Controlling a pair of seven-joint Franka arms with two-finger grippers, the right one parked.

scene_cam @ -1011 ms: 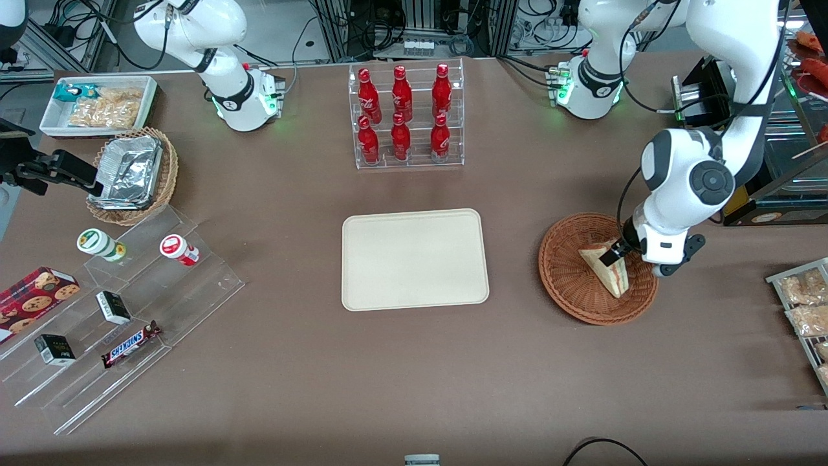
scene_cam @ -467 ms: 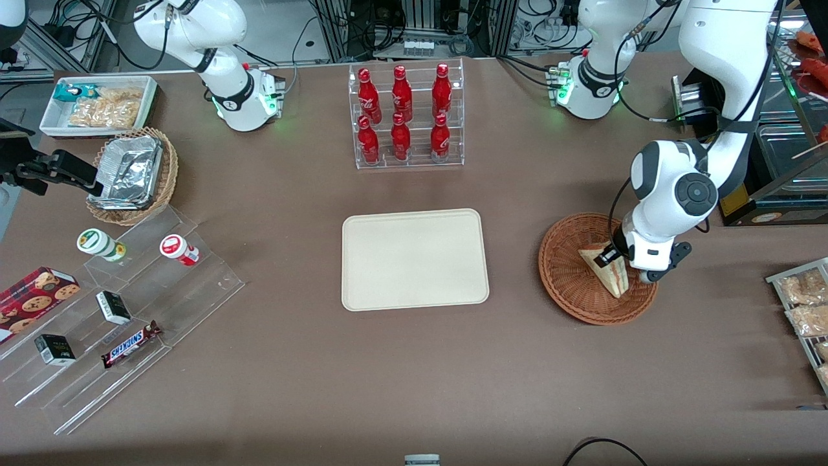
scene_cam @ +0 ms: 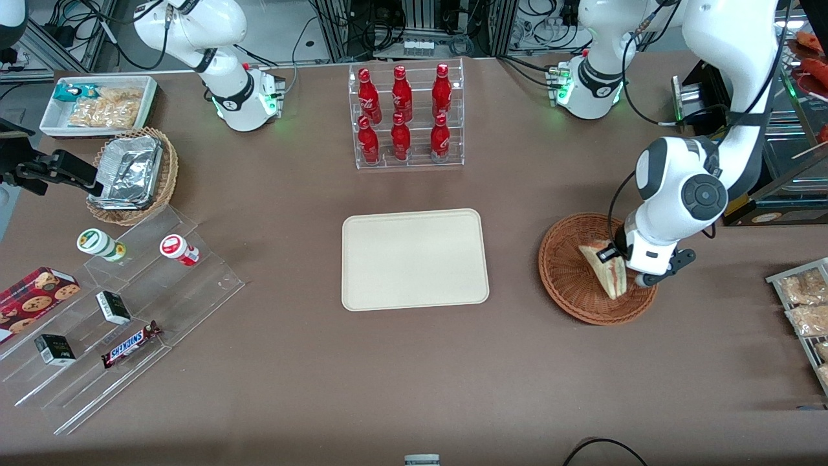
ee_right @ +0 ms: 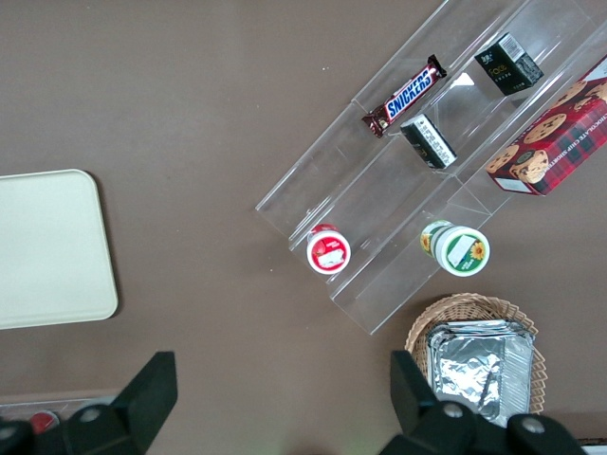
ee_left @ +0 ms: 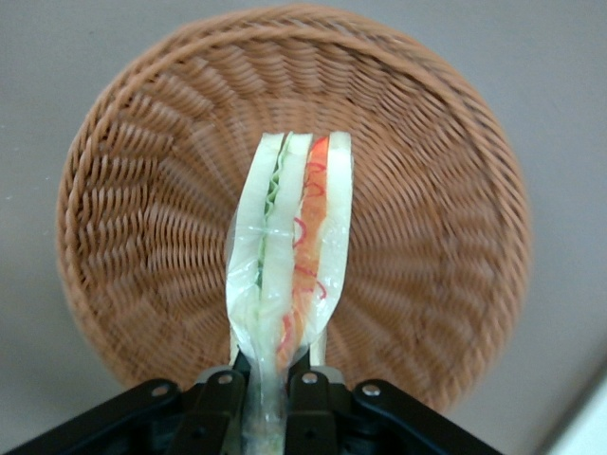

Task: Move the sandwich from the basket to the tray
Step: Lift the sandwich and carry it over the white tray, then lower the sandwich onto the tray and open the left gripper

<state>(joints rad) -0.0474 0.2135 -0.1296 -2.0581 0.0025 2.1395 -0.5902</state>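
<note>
Nearest the front camera: clear stepped display (scene_cam: 123, 323) toward the parked arm's end of the table, carrying a Snickers bar (scene_cam: 131, 343), 2 small dark boxes and 2 capped cups; cookie box (scene_cam: 32, 301) just beside it.

Mid-table: tray (scene_cam: 414, 259), cream-beige, flat on the brown table (scene_cam: 414, 375), nothing on it. Also seen at the edge of the right wrist view (ee_right: 47, 246).

Toward the working arm's end: basket (scene_cam: 569, 285), round reddish-brown wicker, well apart from the tray. Sandwich (scene_cam: 608, 272) over the basket interior, standing on edge, cut face with red and green layers turned toward the wrist camera (ee_left: 289, 275). Contact between its tip and the basket floor not determinable.

Gripper (scene_cam: 611, 254) above the basket, clamped onto the sandwich: fingers (ee_left: 308, 393) pressed against both flat sides of the wrapped wedge, gap no wider than the bread.

Farther from the camera: acrylic rack (scene_cam: 407, 116) holding 6 red bottles.
</note>
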